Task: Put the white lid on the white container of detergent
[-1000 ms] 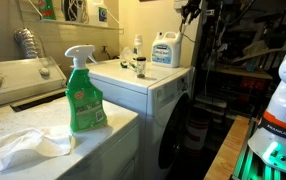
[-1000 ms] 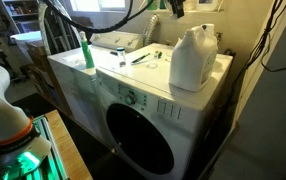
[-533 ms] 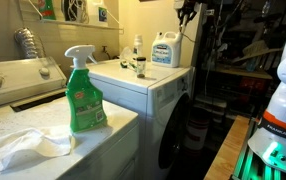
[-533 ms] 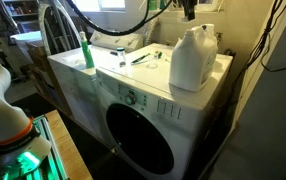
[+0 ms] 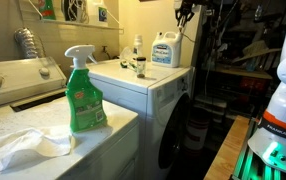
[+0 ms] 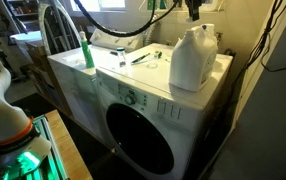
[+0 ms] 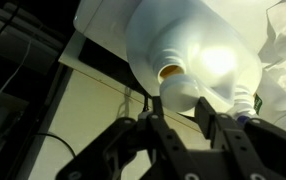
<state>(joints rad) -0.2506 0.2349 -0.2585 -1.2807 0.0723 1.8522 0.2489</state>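
The white container of detergent (image 5: 164, 50) stands on the washer top near the far corner; it also shows in an exterior view (image 6: 193, 58). In the wrist view I look down on its whitish body (image 7: 208, 55) and its open neck (image 7: 170, 72). My gripper (image 7: 179, 118) is shut on the white lid (image 7: 180, 94), which hangs just beside and above the open neck. In both exterior views the gripper (image 5: 186, 12) (image 6: 194, 10) hovers above the jug's top.
A green spray bottle (image 5: 83, 95) and a white cloth (image 5: 23, 145) lie on the near machine top. A slimmer white bottle (image 5: 137, 48) stands beside the jug. The washer's round door (image 6: 138, 140) faces front. Cables hang by the wall (image 6: 273, 40).
My gripper with the lid has moved sideways over the washer top to a spot above the jug. Nothing else has moved.
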